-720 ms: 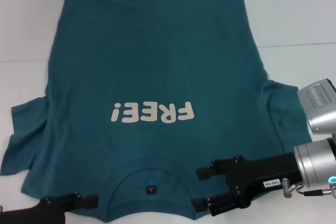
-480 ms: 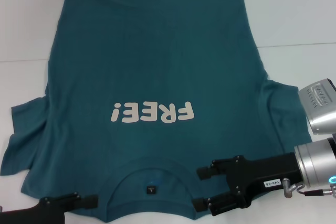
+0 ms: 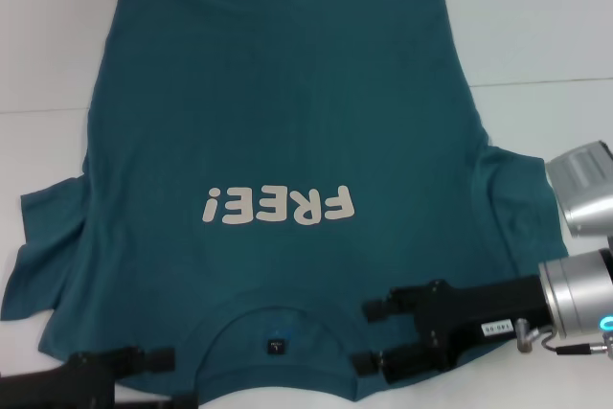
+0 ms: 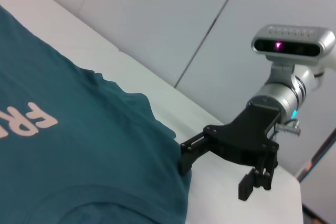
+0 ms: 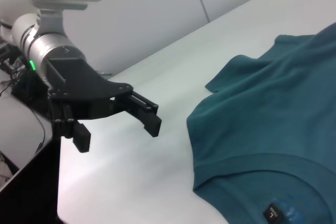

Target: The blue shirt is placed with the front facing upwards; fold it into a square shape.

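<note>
the right hand (image 3: 369,337) is black, with two long fingers, small screws and a white sticker. behind it sits a shiny silver wrist with a blue light. the left hand (image 3: 158,387) is black too.

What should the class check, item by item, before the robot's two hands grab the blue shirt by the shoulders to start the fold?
1. Print side up: ok. The blue shirt shows its "FREE!" print.
2. Shirt spread out: not ok. The body lies flat, but the sleeve on the robot's left is rumpled.
3. Right hand ready: ok. It is open, beside the collar over the shoulder.
4. Left hand ready: ok. It is open at the other shoulder, near the table edge.
5. Hands touching the cloth: no.
</note>
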Tool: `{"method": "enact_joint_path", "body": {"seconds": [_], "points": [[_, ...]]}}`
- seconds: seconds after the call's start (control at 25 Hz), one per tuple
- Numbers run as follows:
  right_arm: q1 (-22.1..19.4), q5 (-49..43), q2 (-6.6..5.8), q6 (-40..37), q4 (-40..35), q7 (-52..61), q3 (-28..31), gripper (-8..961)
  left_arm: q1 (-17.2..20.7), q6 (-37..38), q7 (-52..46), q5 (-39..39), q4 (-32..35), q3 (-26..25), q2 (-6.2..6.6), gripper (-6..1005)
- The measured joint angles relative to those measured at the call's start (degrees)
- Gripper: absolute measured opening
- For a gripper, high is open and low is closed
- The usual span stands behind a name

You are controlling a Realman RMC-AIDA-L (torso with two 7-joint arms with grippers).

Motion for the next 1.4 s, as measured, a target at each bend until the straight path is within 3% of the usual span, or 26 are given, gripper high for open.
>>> {"method": "enact_joint_path", "body": {"seconds": [0.04, 0.24, 0.32, 0.44, 0.64, 0.92, 1.4], "points": [[0.1, 0.1, -0.02, 0.4, -0.1, 1.4, 0.4, 928, -1.5, -0.7, -7.6, -0.3, 0.0, -0.6, 0.69, 933], [1.5, 0.2, -0.93, 4.4, -1.3, 15.4, 2.4, 928, -5.0, -3.4, -26.0, 0.1, -0.5, -2.3, 2.49, 933], [2.2, 0.1, -1.37, 5.4, -1.9, 21.3, 2.5, 928, -6.3, -7.6, -37.5, 0.1, -1.6, -4.2, 3.40, 933], [2.9, 0.2, -1.93, 7.9, -2.3, 29.3, 2.9, 928, -7.4, -12.4, -45.6, -0.4, -3.5, -7.8, 4.42, 933], [4.2, 0.5, -2.27, 9.8, -2.5, 35.3, 4.9, 928, -9.3, -23.6, -49.2, 0.1, -7.5, -11.7, 6.27, 932], [5.1, 1.6, -2.92, 9.9, -2.6, 35.8, 6.2, 928, -9.9, -36.4, -51.7, -0.1, -8.8, -12.6, 6.68, 932], [5.1, 1.4, -3.71, 11.5, -2.1, 36.0, 6.3, 928, -10.2, -40.7, -52.6, 3.6, -8.8, -12.6, 7.26, 933]]}}
